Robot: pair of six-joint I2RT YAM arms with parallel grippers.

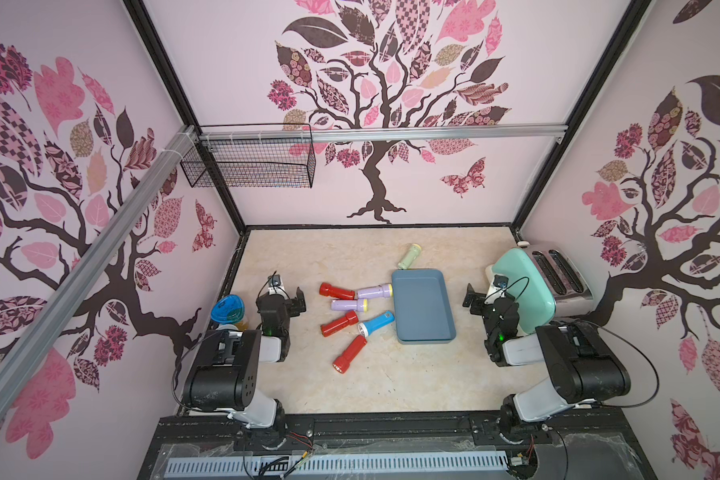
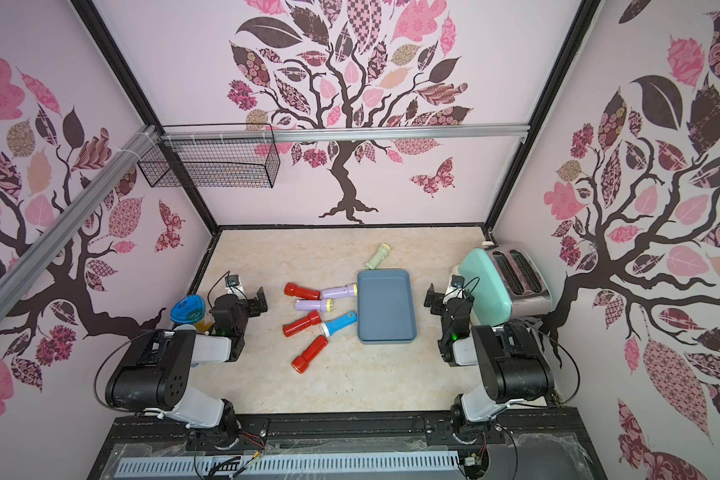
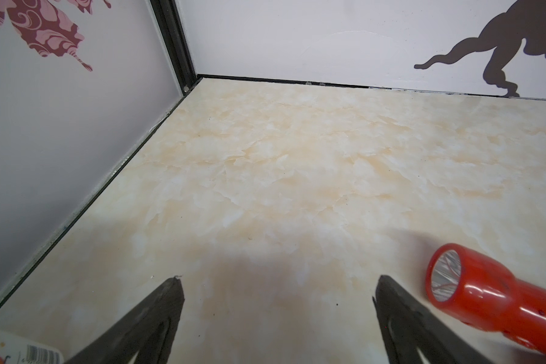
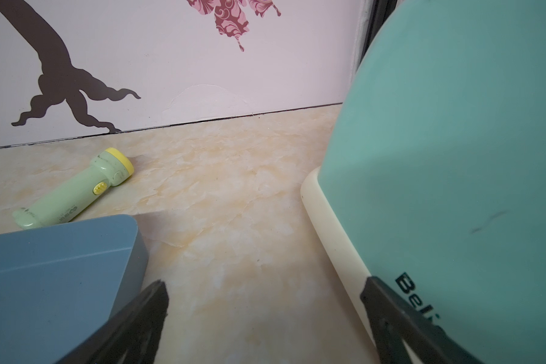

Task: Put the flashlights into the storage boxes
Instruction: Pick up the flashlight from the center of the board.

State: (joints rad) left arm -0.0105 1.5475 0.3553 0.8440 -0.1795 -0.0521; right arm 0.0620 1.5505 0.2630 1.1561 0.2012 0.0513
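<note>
Starting at the left gripper [image 3: 278,280]: fingers spread wide, nothing btwn them, hanging over bare worktop [image 3: 265,173] on the 9 o'clock side. One red flashlight [image 3: 486,299] lies just beside a finger in the left wrist view, lens toward the camera; can't tell if they touch. A blue-lidded cup [image 1: 227,309] stands at approx 8 o'clock of that gripper.

Right gripper [image 4: 264,282]: fingers likewise apart, holding nothing, on the 3 o'clock side btwn the slate-blue tray [image 1: 422,305] and the mint toaster [image 1: 520,286].

Tray lies a bit right of worktop centre, long sides running 12 to 6. All seven flashlights lie on the worktop outside it. Pale green flashlight [image 1: 409,256] is at 12 o'clock of the tray, tail just beside the far rim. The other six cluster at 9 o'clock of the tray: that red one w/ a lilac flashlight [image 1: 375,291] end to end, a second lilac flashlight [image 1: 349,305] just toward 6, then a second red flashlight [image 1: 339,324] and the blue flashlight [image 1: 376,325], blue nearest the tray. A third red flashlight [image 1: 349,353] sits at the 6 o'clock end.
</note>
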